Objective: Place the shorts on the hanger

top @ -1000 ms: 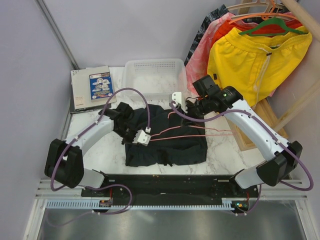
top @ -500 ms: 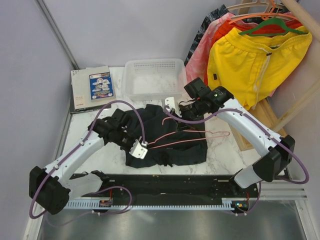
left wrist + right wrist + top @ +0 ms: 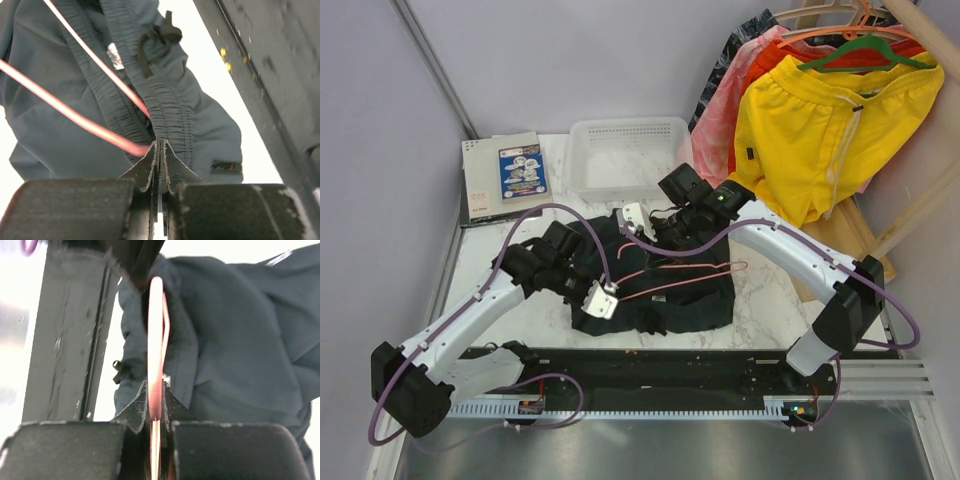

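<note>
Seen from above, a white marble counter carries dark navy shorts, bunched in the middle between two white robot arms. A thin pale-pink hanger lies across the top of the shorts, its two bars meeting in a narrow corner out towards the right edge of the fabric.

The left tool sits at the near left edge of the shorts. Its wrist camera shows the fingers pressed together with no gap. A fold of the gathered elastic waistband runs into their tips, so it appears to be pinching the waistband, though the contact itself is hidden. In that close view one pink bar reaches the fingertips. A thinner bar runs down between two bands of the waistband. A knotted drawstring and a small white label lie further along the band.

The right tool is over the far side of the shorts, close to a white basket. Its fingers are clamped tight on the hanger wire, which rises between them as a narrow pink loop against the dark fabric.

A booklet lies at the far left corner. Yellow shorts hang on a green hanger at the far right.
</note>
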Robot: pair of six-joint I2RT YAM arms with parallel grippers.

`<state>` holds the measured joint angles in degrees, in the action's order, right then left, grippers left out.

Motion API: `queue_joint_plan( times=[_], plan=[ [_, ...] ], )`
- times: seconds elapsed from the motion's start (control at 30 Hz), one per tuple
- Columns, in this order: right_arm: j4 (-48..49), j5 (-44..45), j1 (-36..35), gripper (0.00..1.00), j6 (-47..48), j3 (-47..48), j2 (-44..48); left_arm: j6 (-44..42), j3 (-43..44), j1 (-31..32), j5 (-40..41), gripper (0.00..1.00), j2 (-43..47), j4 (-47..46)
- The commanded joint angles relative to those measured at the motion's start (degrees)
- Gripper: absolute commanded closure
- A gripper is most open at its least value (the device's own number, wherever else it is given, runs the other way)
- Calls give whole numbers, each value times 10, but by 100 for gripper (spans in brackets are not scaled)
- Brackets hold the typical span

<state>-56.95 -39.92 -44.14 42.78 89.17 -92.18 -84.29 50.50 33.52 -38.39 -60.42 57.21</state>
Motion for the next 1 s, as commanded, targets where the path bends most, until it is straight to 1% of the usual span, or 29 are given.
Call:
queue_joint_plan(
  times=[0.0, 0.03, 0.07, 0.1, 0.13, 0.2, 0.23, 0.33, 0.4, 0.47, 0.5, 0.53, 0.63, 0.73, 0.8, 0.83, 0.97],
  plan=[
    [113, -43, 1, 100, -55, -10, 12, 240, -7, -10, -49, 84, 28, -79],
    [126, -45, 1, 100, -61, -27, 18, 274, -12, -45, -61, 67, 39, -89],
    [146, -43, 1, 100, -64, -36, 30, 299, -26, -72, -78, 61, 51, -97],
    [153, -41, 1, 100, -68, -50, 36, 336, -34, -104, -122, 56, 81, -104],
    [159, -40, 1, 100, -68, -57, 41, 349, -42, -168, -142, 48, 94, -107],
    [162, -39, 1, 100, -67, -65, 48, 359, -58, -219, -171, 45, 123, -102],
    [163, -41, 1, 100, -69, -72, 50, 355, -61, -241, -165, 44, 127, -91],
    [177, -44, 1, 100, -77, -82, 54, 330, -59, -267, -148, 42, 109, -71],
    [186, -42, 1, 100, -82, -84, 58, 326, -55, -268, -132, 41, 83, -67],
    [194, -43, 1, 100, -89, -83, 60, 303, -38, -268, -131, 39, 27, -34],
    [197, -44, 1, 100, -92, -83, 60, 269, -31, -268, -139, 39, 9, -19],
    [199, -45, 2, 100, -94, -83, 62, 250, -24, -268, -146, 36, -21, -2],
    [205, -43, 1, 100, -97, -83, 64, 201, -11, -267, -170, 36, -52, 36],
    [214, -48, 1, 100, -99, -81, 63, 175, -22, -258, -179, 39, -65, 32],
    [219, -53, -1, 100, -103, -80, 63, 183, -27, -258, -185, 44, -74, 12],
    [221, -55, -1, 100, -104, -80, 64, 187, -29, -258, -189, 48, -78, 4],
    [238, -67, -5, 100, -116, -80, 67, 217, -37, -249, -214, 50, -76, -41]
  ],
)
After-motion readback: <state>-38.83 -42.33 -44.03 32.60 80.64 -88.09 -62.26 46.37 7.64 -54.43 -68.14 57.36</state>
